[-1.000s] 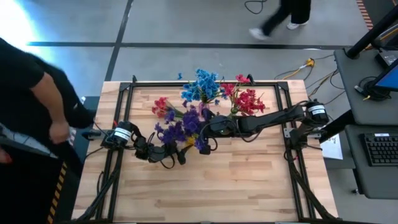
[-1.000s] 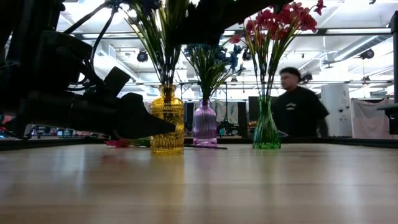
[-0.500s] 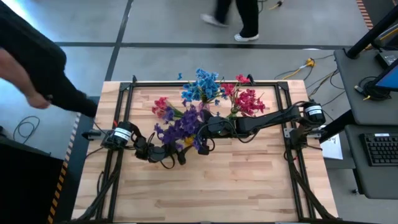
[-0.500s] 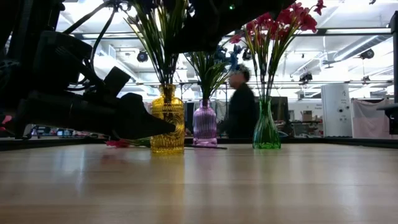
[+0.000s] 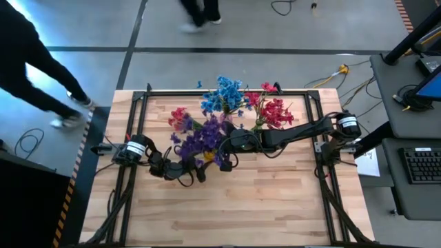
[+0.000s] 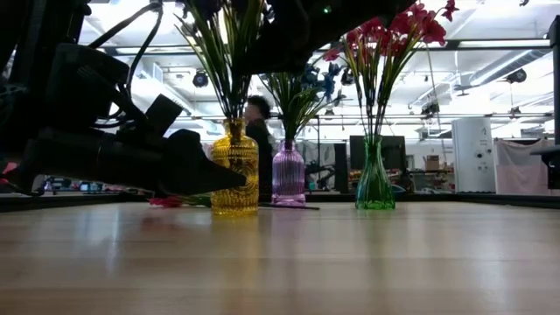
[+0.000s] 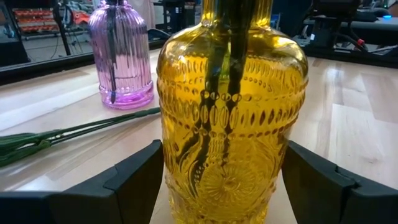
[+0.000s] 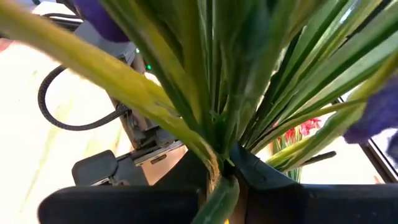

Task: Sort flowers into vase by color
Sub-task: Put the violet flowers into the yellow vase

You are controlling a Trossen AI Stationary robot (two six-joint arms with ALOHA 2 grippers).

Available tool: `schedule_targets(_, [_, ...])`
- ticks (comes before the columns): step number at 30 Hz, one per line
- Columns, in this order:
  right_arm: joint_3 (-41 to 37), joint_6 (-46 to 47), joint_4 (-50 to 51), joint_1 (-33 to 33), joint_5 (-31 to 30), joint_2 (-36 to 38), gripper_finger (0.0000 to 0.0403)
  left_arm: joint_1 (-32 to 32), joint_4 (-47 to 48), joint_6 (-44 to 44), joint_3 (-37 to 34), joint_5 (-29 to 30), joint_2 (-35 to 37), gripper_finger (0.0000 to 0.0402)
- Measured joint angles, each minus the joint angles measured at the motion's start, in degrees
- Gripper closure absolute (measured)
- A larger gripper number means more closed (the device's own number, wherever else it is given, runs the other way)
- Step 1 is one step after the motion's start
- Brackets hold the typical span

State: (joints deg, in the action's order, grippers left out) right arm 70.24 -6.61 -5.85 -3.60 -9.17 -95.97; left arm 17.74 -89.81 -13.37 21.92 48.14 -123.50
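- The left pincer (image 7: 217, 186) stands spread on either side of the yellow vase (image 7: 231, 112), bracing it on the wooden surface (image 5: 275, 200) without clearly pressing the glass.
- The right pincer (image 8: 217, 168) is pinching a bunch of purple flowers (image 5: 200, 141) by the stems, right above that vase's mouth.
- I judge the step to be seating purple stems; next comes lowering straight down, then letting go.
- Blue flowers (image 5: 224, 96) fill the purple vase (image 6: 288, 175), red ones (image 5: 272, 110) the green vase (image 6: 374, 179).
- More sprigs (image 7: 74, 134) lie beside the yellow vase.
- Room is tight among the vases; the near side lies open.
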Motion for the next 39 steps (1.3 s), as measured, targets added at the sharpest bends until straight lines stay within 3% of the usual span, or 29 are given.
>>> schedule_targets(12, [0.02, 1.14, 0.34, -0.15, 0.11, 0.21, 0.026, 0.0, -0.04, -1.73, -0.36, 0.79, 0.05, 0.0125])
schedule_targets(19, [3.55, 2.25, 8.17, -0.44, 0.09, 0.27, 0.021, 0.0, -0.05, -1.74, -0.36, 0.81, 0.09, 0.0112])
schedule_targets(27, [4.55, 2.98, 11.87, -1.41, -0.09, 0.66, 0.0187, 0.03, -0.07, -2.97, -0.36, 2.19, 0.11, 0.0089])
schedule_targets(39, [4.55, 4.48, 15.4, -2.61, -1.47, 2.5, 0.0186, 0.28, -0.17, -4.82, -0.34, 2.34, 0.22, 0.0087])
